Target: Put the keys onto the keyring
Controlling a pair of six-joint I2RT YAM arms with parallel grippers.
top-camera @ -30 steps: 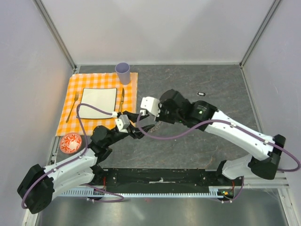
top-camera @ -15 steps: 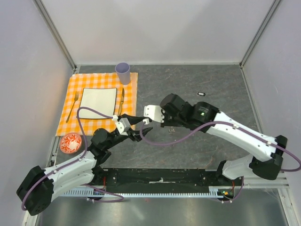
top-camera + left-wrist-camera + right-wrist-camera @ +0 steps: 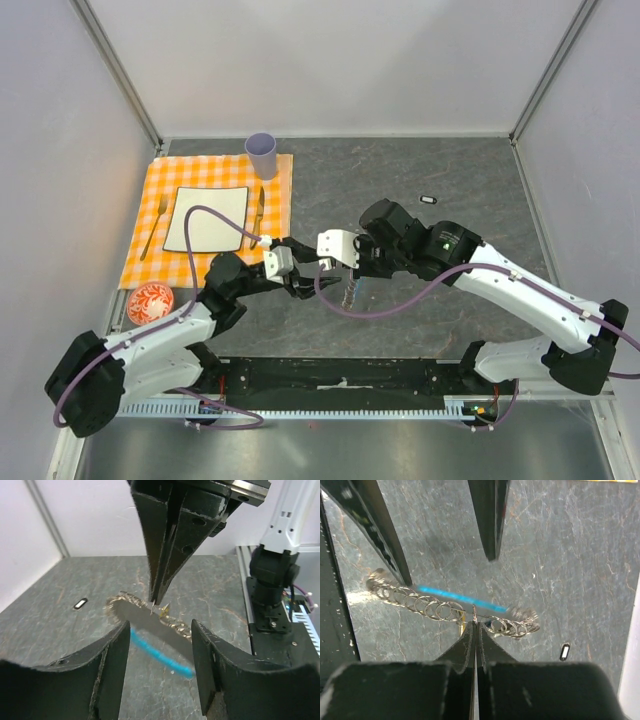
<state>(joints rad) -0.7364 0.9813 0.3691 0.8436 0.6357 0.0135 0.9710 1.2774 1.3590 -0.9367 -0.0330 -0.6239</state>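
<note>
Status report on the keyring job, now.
Right gripper shut on keyring chain, keyring dangling. Left gripper open, empty, facing the chain. One black key loose on table, far side. Nothing blocking.

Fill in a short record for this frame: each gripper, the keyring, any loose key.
right gripper: shut, tips pinching the keyring chain
left gripper: open, holding nothing, jaws facing the hanging chain
keyring: hangs from the right gripper, apparently off the table
loose key: black with white centre, lying on the table, apart from both arms
</note>
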